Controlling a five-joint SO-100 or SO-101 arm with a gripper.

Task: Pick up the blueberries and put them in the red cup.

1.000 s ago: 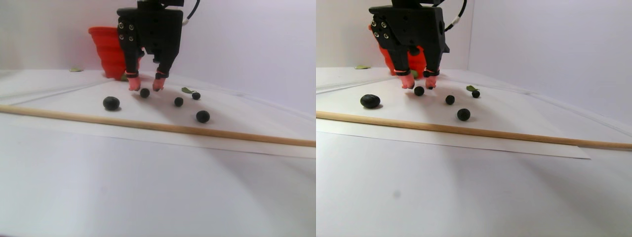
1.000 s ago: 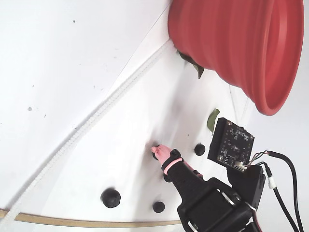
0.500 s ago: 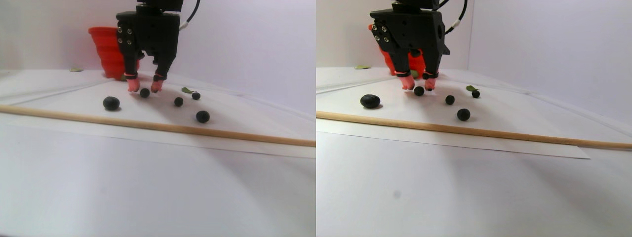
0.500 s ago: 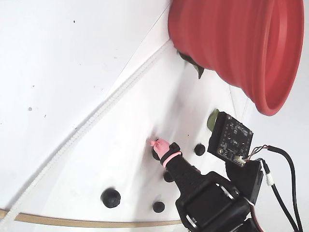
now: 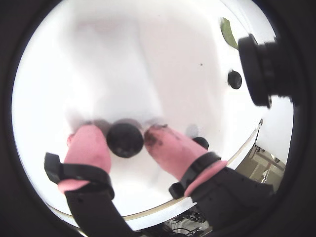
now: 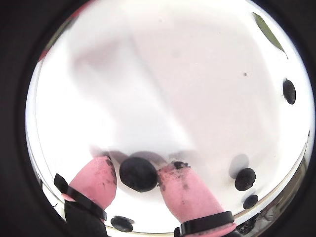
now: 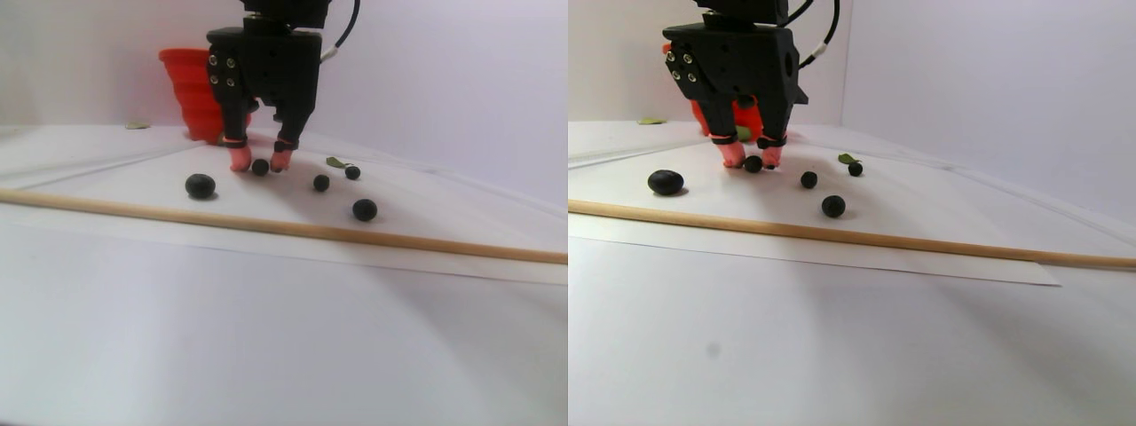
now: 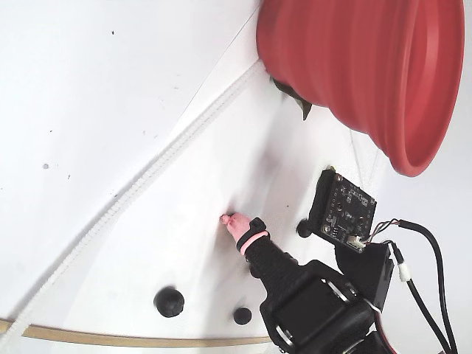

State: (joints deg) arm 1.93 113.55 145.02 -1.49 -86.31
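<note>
Pink-tipped, the gripper (image 5: 126,139) stands with its fingertips down on the white sheet, spread just wide enough to straddle one blueberry (image 5: 125,139); in both wrist views the berry sits between the two pink fingertips (image 6: 183,186), seemingly touching the stained one, though whether it is truly pinched I cannot tell. In the stereo pair view, nearest the front edge of the table lies a long wooden stick (image 7: 266,226) crossing the sheet from side to side. Just beyond it are the loose blueberries (image 7: 365,209): one toward the right, a larger one (image 7: 200,185) toward the left, and two smaller ones (image 7: 321,183) farther back on the right, beside a small green leaf (image 7: 336,162). The straddled berry lies behind these, near the middle of the sheet. Farthest back, close to the rear edge by the wall, stands the red cup (image 7: 188,96), upright and partly hidden behind the black arm (image 7: 266,62).
</note>
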